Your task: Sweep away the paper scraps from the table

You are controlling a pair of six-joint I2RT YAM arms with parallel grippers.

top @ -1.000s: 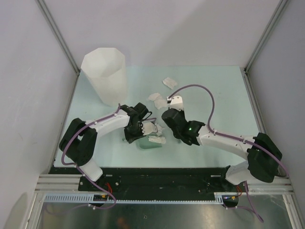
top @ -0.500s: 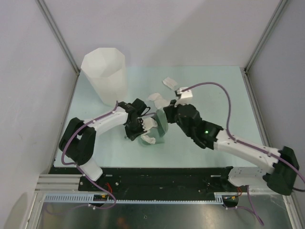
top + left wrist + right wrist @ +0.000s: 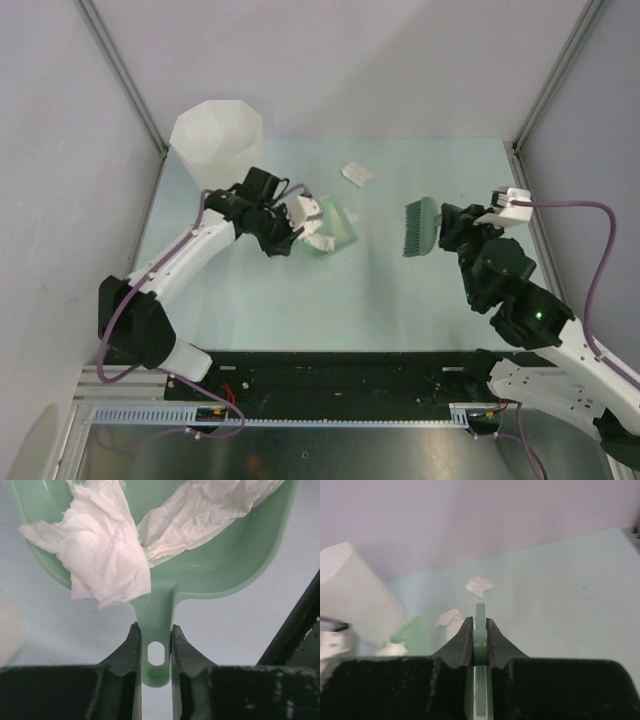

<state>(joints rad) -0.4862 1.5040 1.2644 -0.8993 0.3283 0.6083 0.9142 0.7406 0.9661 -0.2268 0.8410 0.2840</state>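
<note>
paper scraps (image 3: 110,565) have ridden the green dustpan (image 3: 220,575) toward the white bin (image 3: 218,140), left end effector (image 3: 156,645) clamped on its handle; at least two scraps lie on the table (image 3: 400,290). right end effector (image 3: 480,630), clamped on the brush (image 3: 420,227), backed off. next: tip into bin.

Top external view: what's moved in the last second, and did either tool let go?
The left tool carried the dustpan, paper scraps inside, far-left toward the bin. The right tool swung the brush away to the right. Neither let go. The far scrap and the bin stayed put.
</note>
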